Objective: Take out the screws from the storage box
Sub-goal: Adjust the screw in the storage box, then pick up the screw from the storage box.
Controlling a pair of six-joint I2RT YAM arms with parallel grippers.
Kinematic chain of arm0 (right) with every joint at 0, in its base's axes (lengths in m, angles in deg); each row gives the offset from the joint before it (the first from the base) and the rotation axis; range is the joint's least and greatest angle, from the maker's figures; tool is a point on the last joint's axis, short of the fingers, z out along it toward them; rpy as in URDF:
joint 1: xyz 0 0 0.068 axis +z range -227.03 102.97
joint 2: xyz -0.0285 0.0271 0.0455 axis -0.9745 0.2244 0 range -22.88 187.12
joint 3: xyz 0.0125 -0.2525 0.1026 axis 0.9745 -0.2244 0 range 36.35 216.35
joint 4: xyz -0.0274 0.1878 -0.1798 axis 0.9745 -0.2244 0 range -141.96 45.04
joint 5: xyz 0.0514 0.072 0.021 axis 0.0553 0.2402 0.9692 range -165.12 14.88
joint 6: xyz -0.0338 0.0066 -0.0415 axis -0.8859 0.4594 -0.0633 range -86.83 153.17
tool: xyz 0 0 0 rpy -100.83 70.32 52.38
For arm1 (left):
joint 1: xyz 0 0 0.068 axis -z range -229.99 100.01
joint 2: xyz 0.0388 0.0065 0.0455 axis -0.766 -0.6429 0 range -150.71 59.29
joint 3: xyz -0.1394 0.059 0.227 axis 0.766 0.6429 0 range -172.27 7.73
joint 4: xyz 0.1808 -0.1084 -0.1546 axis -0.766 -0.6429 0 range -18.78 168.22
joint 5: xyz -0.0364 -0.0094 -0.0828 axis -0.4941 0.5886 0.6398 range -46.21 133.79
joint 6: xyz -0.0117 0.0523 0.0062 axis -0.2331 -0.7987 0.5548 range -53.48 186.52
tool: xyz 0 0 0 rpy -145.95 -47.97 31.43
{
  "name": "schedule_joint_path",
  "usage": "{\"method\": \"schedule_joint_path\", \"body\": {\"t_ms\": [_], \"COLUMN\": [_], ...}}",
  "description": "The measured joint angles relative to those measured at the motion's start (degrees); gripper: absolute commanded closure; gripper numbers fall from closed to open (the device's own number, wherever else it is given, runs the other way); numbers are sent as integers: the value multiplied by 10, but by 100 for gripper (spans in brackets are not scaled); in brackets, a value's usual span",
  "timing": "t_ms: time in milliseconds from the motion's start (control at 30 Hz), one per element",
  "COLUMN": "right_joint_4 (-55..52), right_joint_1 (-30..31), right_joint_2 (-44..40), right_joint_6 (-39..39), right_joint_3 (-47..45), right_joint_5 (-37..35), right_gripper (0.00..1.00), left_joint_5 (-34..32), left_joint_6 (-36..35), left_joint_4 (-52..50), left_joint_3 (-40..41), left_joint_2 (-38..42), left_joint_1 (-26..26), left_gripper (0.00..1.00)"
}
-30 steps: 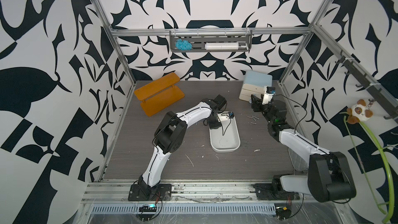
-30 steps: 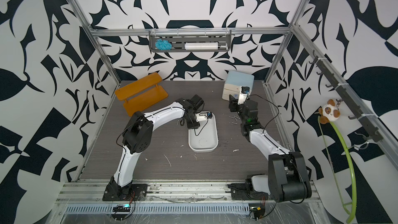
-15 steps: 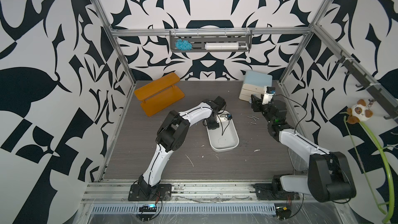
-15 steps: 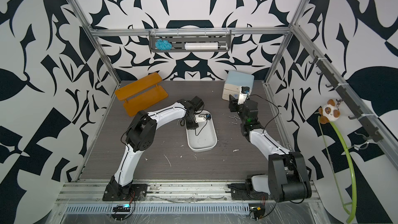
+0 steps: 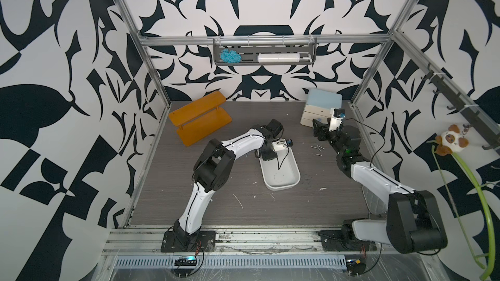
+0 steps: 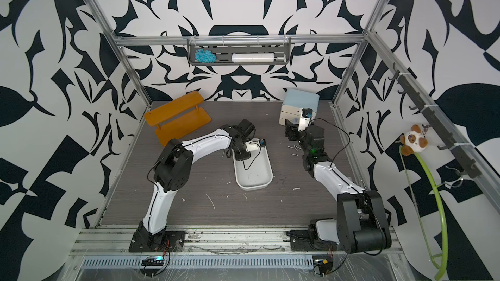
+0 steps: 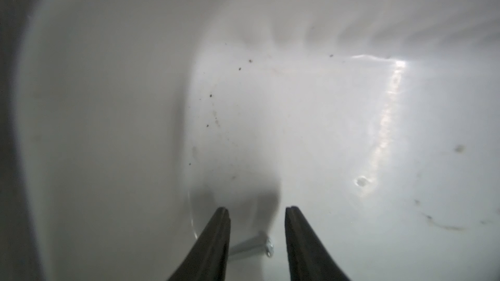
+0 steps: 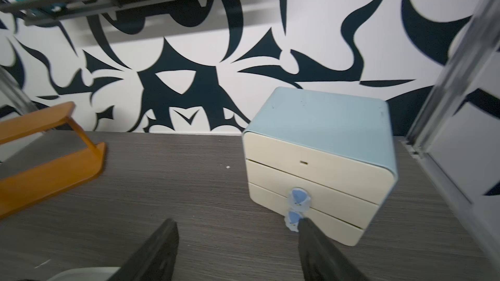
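Far left, an orange two-tier plastic rack point(image 5: 200, 120) lies near the back-left corner of the dark wood-grain table point(image 5: 270, 212), clear of both arms. Open table runs in front of it to the near edge.

The left tool point(image 7: 257, 209) is down inside the far end of the shallow white plastic storage box point(image 5: 282, 178), close to its curved corner wall. Its jaws are released and stand partly apart. One small silver-grey metal screw point(image 7: 250, 247) lies on the box floor between them, its shank partly hidden behind one finger and its head clear of the other. The near half of the box is bare.

Right of the box, several loose screws point(image 5: 317, 147) lie on the table in the strip between the box and the right arm.

The right tool point(image 8: 235, 228) hangs above the table with its jaws released wide, nothing between them. It is well short of the drawers of the cream cabinet with the light-blue top point(image 5: 322, 104), which stands at the back near the right frame post.
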Motion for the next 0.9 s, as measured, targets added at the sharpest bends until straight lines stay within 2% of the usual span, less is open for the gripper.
{"method": "schedule_joint_path", "body": {"t_ms": [100, 200, 233, 267, 400, 533, 700, 900], "right_joint_4": [-3, -45, -63, -82, -145, -204, -276, -337], "right_joint_1": [23, 80, 104, 129, 203, 227, 229, 252], "right_joint_2": [0, 6, 13, 25, 96, 182, 267, 297], "right_joint_6": [-14, -50, -64, -76, -109, -124, -134, -155], "right_joint_3": [3, 32, 50, 73, 170, 238, 254, 254], "right_joint_5": [33, 43, 44, 44, 64, 107, 137, 148], "right_gripper": [19, 22, 24, 26, 36, 49, 54, 54], "left_joint_5": [16, 32, 36, 39, 29, -18, -90, -121], "left_joint_6": [26, 80, 102, 129, 254, 348, 429, 491], "left_joint_4": [72, 122, 133, 144, 174, 193, 191, 198], "left_joint_3": [83, 108, 106, 104, 124, 209, 275, 304], "left_joint_2": [114, 210, 230, 250, 298, 344, 393, 451], "left_joint_1": [-2, -16, -24, -37, -99, -134, -134, -151], "left_gripper": [36, 25, 11, 1, 1, 1, 1, 1]}}
